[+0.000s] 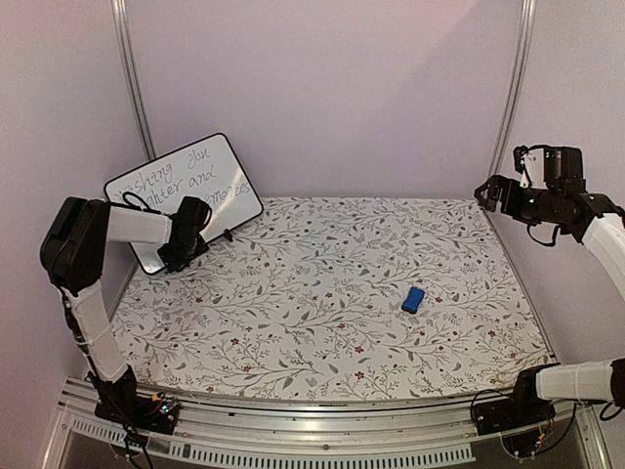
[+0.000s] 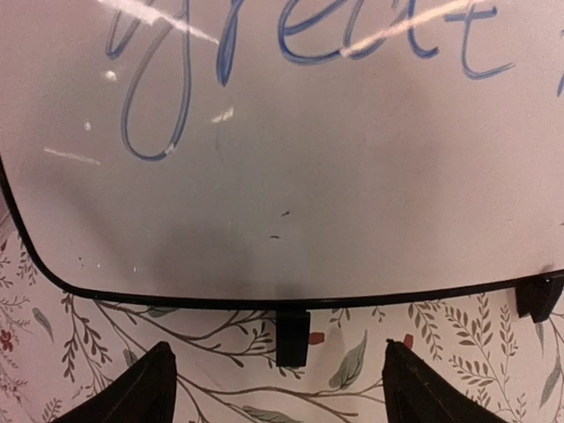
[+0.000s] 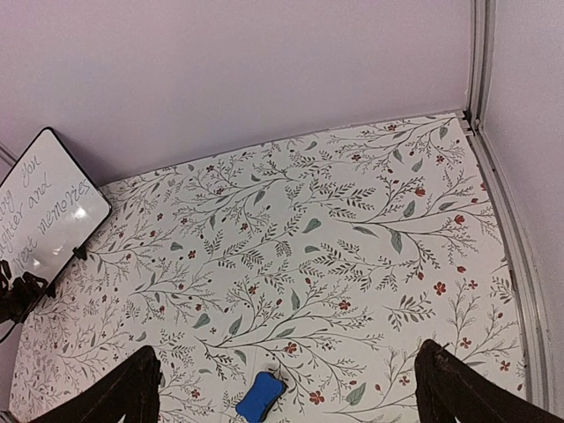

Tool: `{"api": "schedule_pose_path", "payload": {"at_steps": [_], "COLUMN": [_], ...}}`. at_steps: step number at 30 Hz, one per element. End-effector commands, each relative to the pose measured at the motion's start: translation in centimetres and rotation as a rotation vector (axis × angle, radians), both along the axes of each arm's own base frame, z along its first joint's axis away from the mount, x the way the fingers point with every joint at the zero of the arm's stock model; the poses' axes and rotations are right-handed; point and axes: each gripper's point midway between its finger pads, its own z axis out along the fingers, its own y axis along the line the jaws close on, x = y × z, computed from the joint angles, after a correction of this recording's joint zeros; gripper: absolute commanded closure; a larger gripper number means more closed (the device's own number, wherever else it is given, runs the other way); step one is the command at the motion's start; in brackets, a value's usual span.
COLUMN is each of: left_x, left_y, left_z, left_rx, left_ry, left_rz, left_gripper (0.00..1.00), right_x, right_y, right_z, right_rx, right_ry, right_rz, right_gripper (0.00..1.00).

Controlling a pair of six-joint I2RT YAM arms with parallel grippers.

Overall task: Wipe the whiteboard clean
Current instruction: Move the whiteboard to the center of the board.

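Note:
The whiteboard (image 1: 186,186) stands tilted at the back left, propped on small black feet, with blue cursive writing across it. My left gripper (image 1: 184,249) is right at its lower edge. In the left wrist view the whiteboard (image 2: 291,176) fills the upper part, and my left gripper (image 2: 278,388) is open with nothing between its fingers (image 2: 150,392). One black foot (image 2: 293,335) sits just ahead of the gap. My right gripper (image 1: 485,192) hangs high at the back right, open and empty. From the right wrist view the whiteboard (image 3: 44,207) shows far left, well away from my right gripper (image 3: 286,352).
A small blue eraser (image 1: 413,299) lies on the floral tablecloth (image 1: 322,283) right of centre, also seen as the eraser (image 3: 262,397) in the right wrist view. Lilac walls with metal posts (image 1: 132,73) enclose the back and sides.

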Motion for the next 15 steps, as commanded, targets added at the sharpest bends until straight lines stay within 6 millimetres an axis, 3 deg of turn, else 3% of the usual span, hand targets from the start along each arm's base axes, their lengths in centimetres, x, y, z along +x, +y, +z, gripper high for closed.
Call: {"api": "schedule_pose_path", "payload": {"at_steps": [1,15], "left_x": [0.4,0.6], "left_y": [-0.8,-0.3], "left_z": [-0.3,-1.7], "left_rx": [-0.016,0.03], "left_ry": [-0.005,0.021], "left_rz": [-0.008,0.012], "left_gripper": [0.21,0.28], "right_x": [0.0,0.1], "right_y": [0.3,0.5], "right_z": [0.2,0.3], "right_rx": [0.003,0.013], "right_ry": [-0.017,-0.022], "right_rz": [0.016,0.029], "right_gripper": [0.01,0.01]}}
